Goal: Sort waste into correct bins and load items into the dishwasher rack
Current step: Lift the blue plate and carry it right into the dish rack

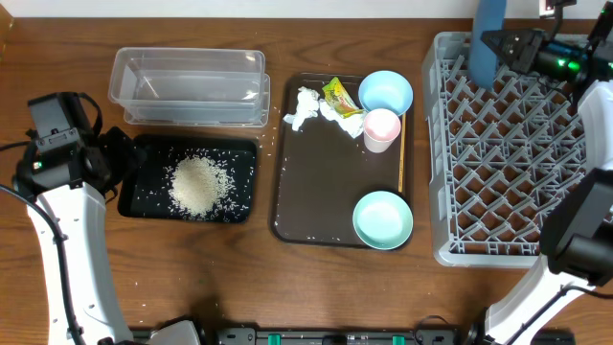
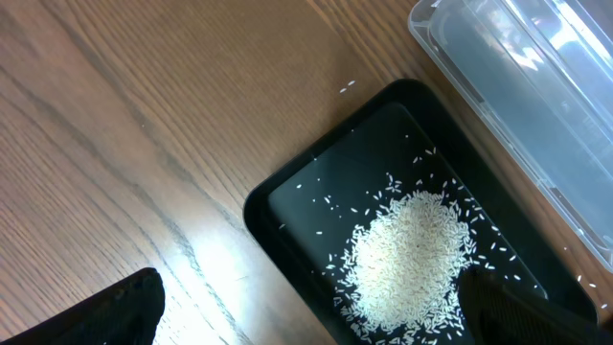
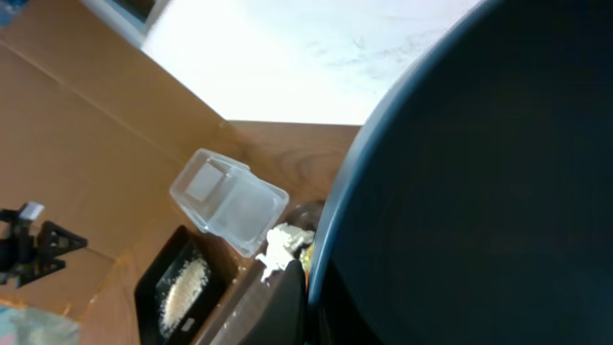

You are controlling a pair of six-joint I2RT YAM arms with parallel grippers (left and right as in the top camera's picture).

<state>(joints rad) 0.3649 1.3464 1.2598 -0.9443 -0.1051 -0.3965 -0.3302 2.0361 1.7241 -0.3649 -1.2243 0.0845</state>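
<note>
Right gripper (image 1: 496, 46) is clamped shut on the dark blue dish (image 1: 486, 62), at the upper right of the overhead frame, over the top-left corner of the dishwasher rack (image 1: 517, 163). The dish is held on edge, not flat, judged so that it can be lowered upright between the pegs. The right wrist view is mostly filled by the dish, and contact with the rack cannot be confirmed.

Left gripper (image 2: 311, 292) is spread fully wide with nothing held. It hangs over the left end of the black tray (image 1: 148, 192), at frame left, likely parked clear of the right arm's path.

The rice (image 1: 198, 184) is heaped in the black tray, and a few stray grains are seen on the counter (image 1: 316, 287) beside it. The clear tub (image 1: 189, 86), just above the black tray in frame, looks empty.

On the brown tray (image 1: 316, 182), centre frame, are left:
- tissues (image 1: 306, 107) and snack wrapper (image 1: 340, 96), upper end
- light blue bowl (image 1: 385, 93) and pink cup (image 1: 381, 127), upper right
- mint bowl (image 1: 383, 218), lower right
- wooden stick (image 1: 400, 153), along the right edge

Step in hand is judged to be dish loading, so the task is at an early stage. Next, the dish edge must be lined up with a peg row. There is a tip-over risk if it is released before it is seated.
</note>
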